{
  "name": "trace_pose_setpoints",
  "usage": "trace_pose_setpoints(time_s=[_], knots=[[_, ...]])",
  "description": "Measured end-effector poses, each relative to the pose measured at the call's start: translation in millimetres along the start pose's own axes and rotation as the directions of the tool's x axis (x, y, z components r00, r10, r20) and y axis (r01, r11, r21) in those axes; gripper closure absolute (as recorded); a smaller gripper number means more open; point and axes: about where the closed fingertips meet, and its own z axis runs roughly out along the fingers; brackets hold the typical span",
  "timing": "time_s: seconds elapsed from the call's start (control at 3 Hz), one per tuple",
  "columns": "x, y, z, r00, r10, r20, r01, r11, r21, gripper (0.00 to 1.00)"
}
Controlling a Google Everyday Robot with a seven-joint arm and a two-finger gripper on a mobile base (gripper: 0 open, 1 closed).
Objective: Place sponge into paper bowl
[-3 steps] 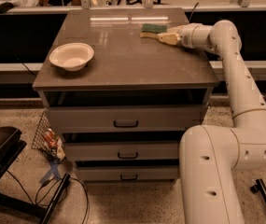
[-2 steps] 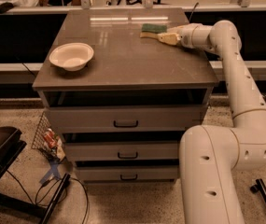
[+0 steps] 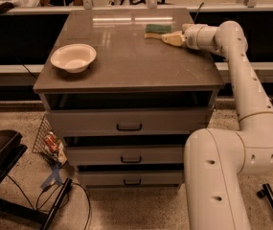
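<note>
Green sponge [image 3: 157, 28] edge hidden behind gripper [image 3: 149, 34], maybe touching; not gripped yet; paper bowl [image 3: 73, 57] well apart.

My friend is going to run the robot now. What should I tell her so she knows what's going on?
Gripper: low over the far right of the table, right beside the sponge on its near side. It does not grip the sponge yet.
Sponge: on the table top, far right, green side up.
Paper bowl: upright and empty, near the front left corner, well apart from the sponge.
Done: gripper is at the sponge.
Left: secure the sponge, lift it, carry it to the paper bowl, release it inside.
</note>
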Motion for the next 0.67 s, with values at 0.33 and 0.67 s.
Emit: trace_pose_setpoints(time_s=[0.33,0.67], knots=[[1.2,2.3,3.0,1.000,0.001,-0.002,-0.001,1.0000,-0.004,0.47],[1.0,3.0,3.9,1.000,0.001,-0.002,-0.001,1.0000,-0.005,0.71]])
